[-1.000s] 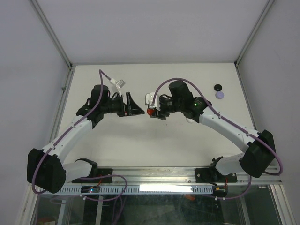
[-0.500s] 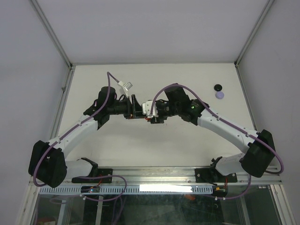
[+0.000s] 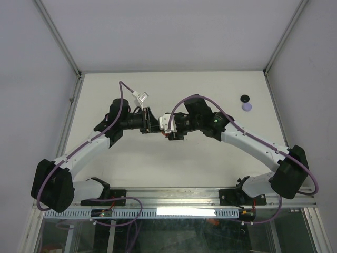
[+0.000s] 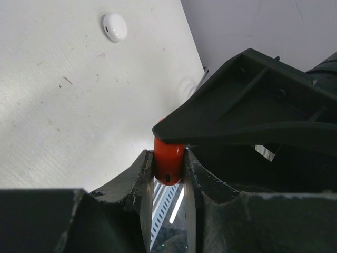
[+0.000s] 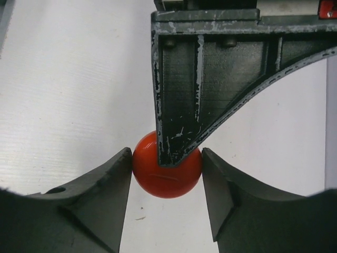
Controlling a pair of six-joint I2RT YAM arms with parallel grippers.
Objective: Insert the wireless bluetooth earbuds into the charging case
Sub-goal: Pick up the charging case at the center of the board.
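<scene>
The red earbud [image 5: 167, 178] is a smooth round disc with a small slot in its rim. It hangs above the table between both grippers, mid-table in the top view [image 3: 167, 134]. My left gripper [image 4: 168, 158] is shut on its two flat faces. My right gripper [image 5: 166, 158] has its pads against the disc's left and right edges. One left finger [image 5: 184, 95] crosses in front of the disc in the right wrist view. The white earbud [image 4: 115, 27] lies on the table. The black earbud [image 3: 245, 98] and the lavender earbud [image 3: 246, 107] lie at the far right. I see no charging case.
White table [image 3: 210, 158] enclosed by pale walls, with a metal rail [image 3: 184, 200] along the near edge. Purple cables loop above both arms. A white cable tag [image 3: 141, 96] sticks up from the left wrist.
My left arm has swung right to meet the right gripper, and its jaws have closed from wide open onto the red earbud. The right gripper shifted slightly left.
</scene>
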